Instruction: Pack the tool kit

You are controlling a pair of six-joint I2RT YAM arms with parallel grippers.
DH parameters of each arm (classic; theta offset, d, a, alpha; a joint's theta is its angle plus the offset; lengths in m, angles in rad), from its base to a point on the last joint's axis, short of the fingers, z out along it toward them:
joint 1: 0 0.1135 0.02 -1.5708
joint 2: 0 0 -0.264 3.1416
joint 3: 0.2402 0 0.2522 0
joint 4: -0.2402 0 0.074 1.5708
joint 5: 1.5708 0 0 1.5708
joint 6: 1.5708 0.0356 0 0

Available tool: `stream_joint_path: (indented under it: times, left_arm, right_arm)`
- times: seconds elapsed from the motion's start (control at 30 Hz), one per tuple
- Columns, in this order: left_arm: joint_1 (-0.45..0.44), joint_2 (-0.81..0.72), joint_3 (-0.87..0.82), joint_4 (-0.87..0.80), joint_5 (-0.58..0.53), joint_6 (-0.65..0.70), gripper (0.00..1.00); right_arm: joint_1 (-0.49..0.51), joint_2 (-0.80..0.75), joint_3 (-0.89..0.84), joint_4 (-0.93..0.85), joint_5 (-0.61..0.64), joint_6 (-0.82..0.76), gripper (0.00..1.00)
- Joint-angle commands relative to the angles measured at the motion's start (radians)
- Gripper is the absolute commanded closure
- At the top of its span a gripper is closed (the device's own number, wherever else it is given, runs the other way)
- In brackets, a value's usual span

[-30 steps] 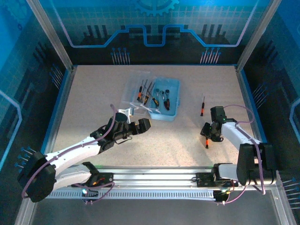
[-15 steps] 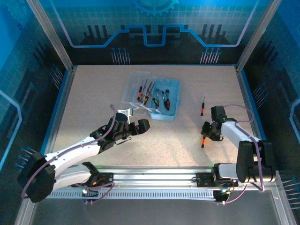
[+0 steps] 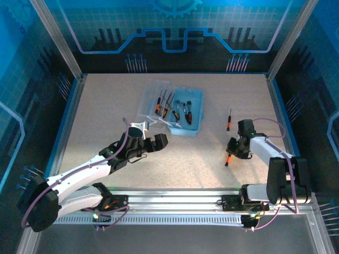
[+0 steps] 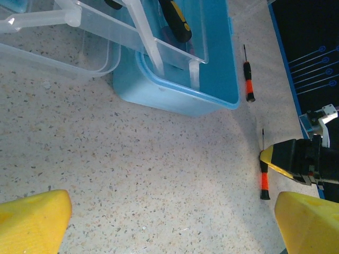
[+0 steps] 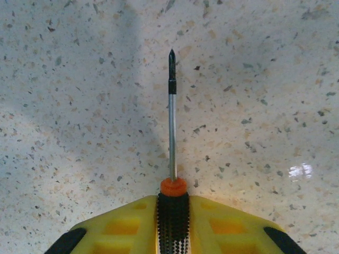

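Right of the translucent blue plastic case (image 3: pixel 186 123) on the speckled table (image 3: pixel 106 106), with perhaps five tools (image 3: pixel 172 109) inside, the right gripper (image 5: pixel 172 217) pinched one knurled screwdriver (image 5: pixel 171 127), a second screwdriver (image 3: pixel 228 120) lay loose, and the left gripper (image 3: pixel 154 143) gaped before the case.

I had my left arm (image 3: pixel 79 174) stretched forward and to the right, with the left gripper (image 3: pixel 149 136) spread fully wide. My right arm (image 3: pixel 270 153) was folded inward, wrist low. The right gripper (image 3: pixel 231 152) was pinched on a screwdriver (image 5: pixel 171 127) by its handle.
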Motion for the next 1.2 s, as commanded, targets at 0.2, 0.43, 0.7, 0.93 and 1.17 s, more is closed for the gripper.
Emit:
stream_joint_path:
  times: [0.2, 0.43, 0.7, 0.93, 1.17]
  left_arm:
    - [-0.003, -0.025, 0.033, -0.032, -0.036, 0.034, 0.01]
    - [-0.001, -0.043, 0.031, -0.071, -0.104, 0.034, 0.01]
    - [0.021, -0.072, 0.021, -0.109, -0.173, 0.003, 0.01]
    - [0.102, -0.118, 0.013, -0.240, -0.233, -0.073, 0.01]
    - [0.140, -0.200, 0.009, -0.405, -0.354, -0.148, 0.01]
  right_arm:
    - [-0.013, -0.005, 0.026, 0.012, -0.057, -0.016, 0.84]
    - [0.000, -0.102, 0.055, -0.035, -0.052, -0.018, 0.85]
    - [0.068, -0.148, 0.128, -0.087, -0.036, 0.000, 0.86]
    - [0.233, -0.112, 0.257, -0.074, -0.002, 0.068, 0.87]
    - [0.447, 0.056, 0.506, -0.018, 0.013, 0.126, 0.87]
